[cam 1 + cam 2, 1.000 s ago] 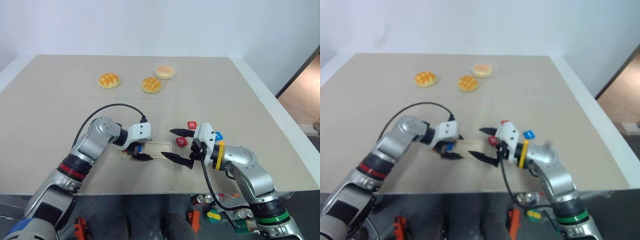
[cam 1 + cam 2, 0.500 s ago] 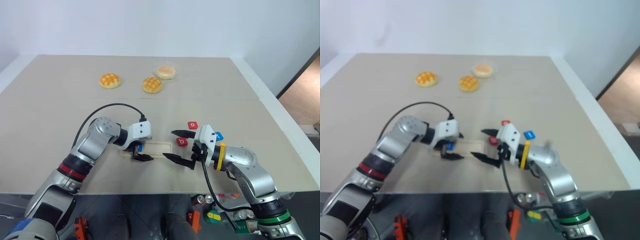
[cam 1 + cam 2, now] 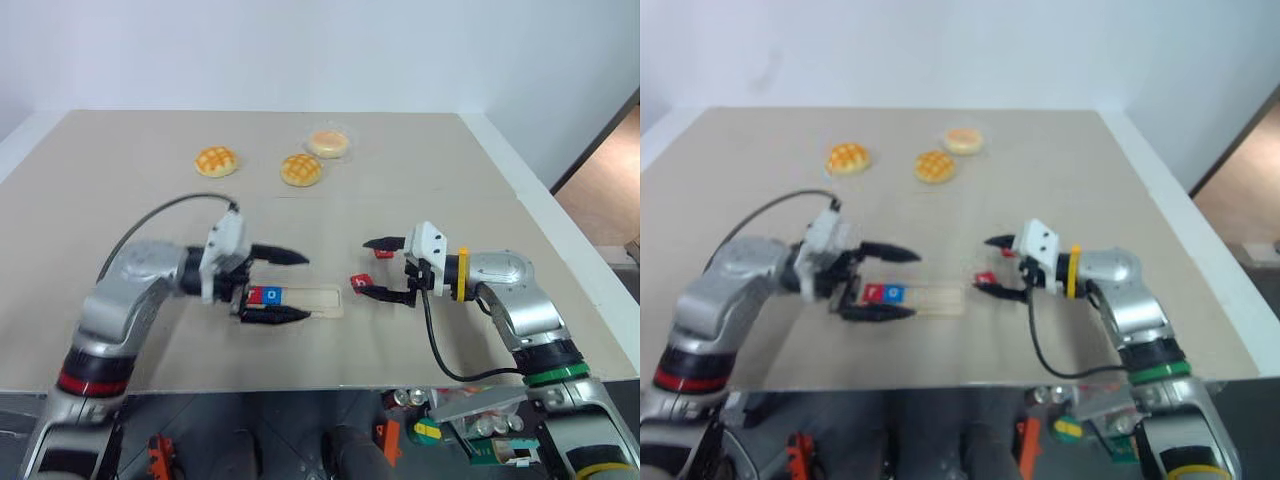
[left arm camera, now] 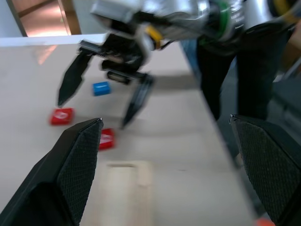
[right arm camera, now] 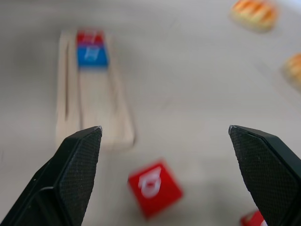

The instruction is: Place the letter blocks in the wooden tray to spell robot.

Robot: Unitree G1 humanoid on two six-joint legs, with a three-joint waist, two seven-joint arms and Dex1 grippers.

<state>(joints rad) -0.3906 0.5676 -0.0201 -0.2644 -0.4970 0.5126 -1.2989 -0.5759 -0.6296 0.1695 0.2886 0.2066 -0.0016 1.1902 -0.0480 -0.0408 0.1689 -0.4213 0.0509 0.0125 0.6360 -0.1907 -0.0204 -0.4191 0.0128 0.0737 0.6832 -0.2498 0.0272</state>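
Observation:
The wooden tray (image 3: 310, 298) lies near the table's front edge. A red letter block (image 3: 257, 295) and a blue letter block (image 3: 272, 295) sit side by side at its left end. My left gripper (image 3: 307, 288) hovers open over that end, one finger on each side of the tray, touching nothing. Right of the tray, my open right gripper (image 3: 360, 266) straddles a loose red block (image 3: 361, 281) without gripping it. The left wrist view shows the right gripper (image 4: 92, 113) with a blue block (image 4: 100, 88) and two red blocks (image 4: 62, 116) (image 4: 106, 139) around it.
Two golden buns (image 3: 218, 160) (image 3: 302, 169) and a third bun in a clear dish (image 3: 329, 143) lie at the far side of the tan table (image 3: 120, 210). The front table edge runs just below both arms.
My left gripper has opened and drawn back and up, leaving the blue block in the tray beside the red one. My right gripper has moved right, away from the tray end.

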